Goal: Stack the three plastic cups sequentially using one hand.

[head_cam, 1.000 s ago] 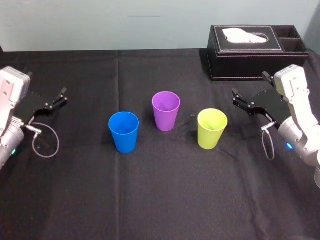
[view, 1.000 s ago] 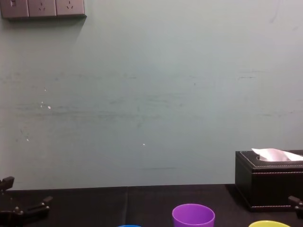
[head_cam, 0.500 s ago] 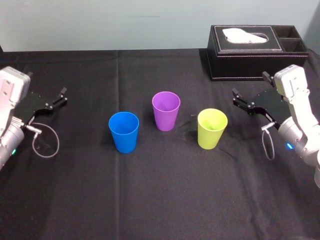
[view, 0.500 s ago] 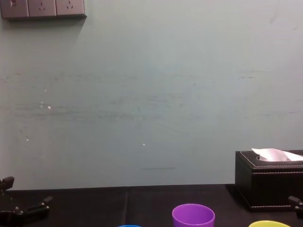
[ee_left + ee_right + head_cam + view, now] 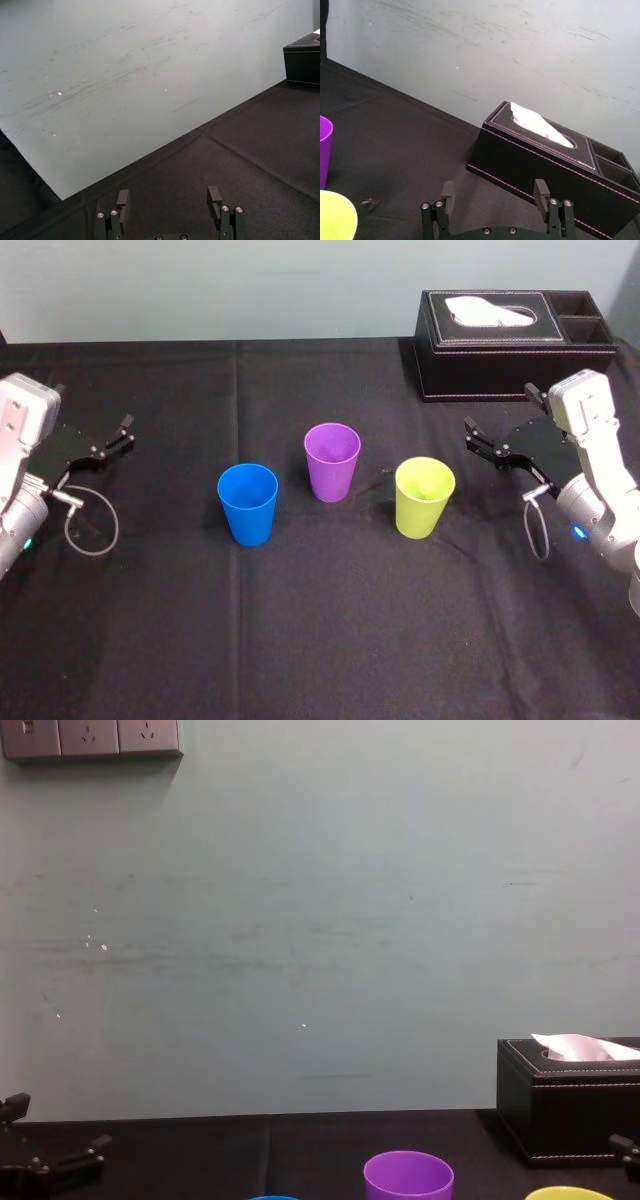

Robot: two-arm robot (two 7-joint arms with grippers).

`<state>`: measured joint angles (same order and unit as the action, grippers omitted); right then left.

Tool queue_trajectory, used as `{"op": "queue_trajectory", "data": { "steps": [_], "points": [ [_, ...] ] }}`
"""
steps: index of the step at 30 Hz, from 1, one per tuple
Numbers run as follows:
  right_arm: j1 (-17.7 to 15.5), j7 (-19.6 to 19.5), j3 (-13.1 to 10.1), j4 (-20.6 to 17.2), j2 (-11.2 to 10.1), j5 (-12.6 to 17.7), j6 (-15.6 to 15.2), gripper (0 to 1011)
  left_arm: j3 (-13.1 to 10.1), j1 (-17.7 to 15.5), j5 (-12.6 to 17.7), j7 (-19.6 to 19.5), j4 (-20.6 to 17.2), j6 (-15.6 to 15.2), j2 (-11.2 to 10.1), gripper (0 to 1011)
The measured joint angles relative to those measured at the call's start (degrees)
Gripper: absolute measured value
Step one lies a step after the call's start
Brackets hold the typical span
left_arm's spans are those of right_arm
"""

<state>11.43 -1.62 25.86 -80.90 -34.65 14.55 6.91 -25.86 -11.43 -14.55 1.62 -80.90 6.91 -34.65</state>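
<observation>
- I am holding my left gripper (image 5: 126, 432) well to the left of the purple cup (image 5: 332, 461), above the black table (image 5: 320, 630). Its fingers (image 5: 122, 199) are standing spread apart with nothing between them.
- The blue cup (image 5: 247, 503) is standing upright, mouth up, just left of the purple cup and a little nearer to me, not touching it.
- The purple cup itself is standing upright in the middle, apart from the other two.
- The yellow-green cup (image 5: 424, 496) is standing upright just right of the purple cup and slightly nearer to me, with a gap between them.
- I am keeping my right gripper (image 5: 470, 437) right of the purple cup, beyond the yellow-green one. Its fingers (image 5: 541, 190) are parted and gripping nothing.
- The black tissue box (image 5: 480, 370) is sitting behind and right of the purple cup.
</observation>
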Motion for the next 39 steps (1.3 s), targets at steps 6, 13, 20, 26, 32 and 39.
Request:
{"op": "queue_trajectory", "data": {
  "steps": [6, 13, 20, 26, 32, 39],
  "points": [
    [0.00, 0.00, 0.00, 0.00, 0.00, 0.00, 0.00, 1004, 0.00, 0.00, 0.00, 0.00, 0.00, 0.00, 0.00, 1010],
    [-0.42, 0.48, -0.85, -0.67, 0.16, 0.45, 0.01, 1004, 0.00, 0.00, 0.00, 0.00, 0.00, 0.00, 0.00, 1010],
    [-2.35, 1.23, -2.97, -3.79, -0.12, 1.42, -0.20, 1004, 0.00, 0.00, 0.00, 0.00, 0.00, 0.00, 0.00, 1010],
    [-5.90, 2.69, -5.01, -7.67, -1.62, 3.28, -1.88, 1004, 0.00, 0.00, 0.00, 0.00, 0.00, 0.00, 0.00, 1010],
    [-11.08, 4.73, -7.69, -11.48, -4.20, 6.01, -3.16, 1004, 0.00, 0.00, 0.00, 0.00, 0.00, 0.00, 0.00, 1010],
    [-18.42, 7.89, -11.56, -15.96, -8.28, 10.33, -5.85, 1004, 0.00, 0.00, 0.00, 0.00, 0.00, 0.00, 0.00, 1010]
  ]
}}
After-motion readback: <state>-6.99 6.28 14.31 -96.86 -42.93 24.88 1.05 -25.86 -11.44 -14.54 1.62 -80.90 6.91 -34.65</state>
